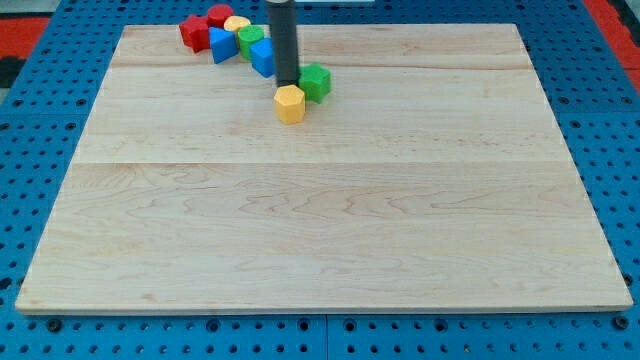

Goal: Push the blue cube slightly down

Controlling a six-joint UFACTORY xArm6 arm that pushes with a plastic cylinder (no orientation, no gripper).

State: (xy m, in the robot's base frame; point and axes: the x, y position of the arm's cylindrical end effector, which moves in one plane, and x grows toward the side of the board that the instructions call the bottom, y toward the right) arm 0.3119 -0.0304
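red blocks x2 (pixel 193 32) (pixel 220 15) | blue x2 (pixel 221 45) (pixel 262 57) | green x2 (pixel 250 40) (pixel 316 81) | yellow x2 (pixel 237 23) (pixel 289 103)

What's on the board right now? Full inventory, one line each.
wooden board: 1, light wood, fills most of the view
pegboard base: 1, blue with holes, around the board
red blocks: 2, red, top-left of the board, touching; shapes unclear
blue triangular block: 1, blue, just right of the red ones
yellow round block: 1, yellow, at the board's top edge
green block: 1, green, below the yellow round one
blue cube: 1, blue, right end of the cluster, partly hidden by the rod
green star: 1, green, right of the rod
yellow hexagonal block: 1, yellow, just below the rod
my tip: 1, dark rod end, between the blue cube and green star, above the yellow hexagonal block
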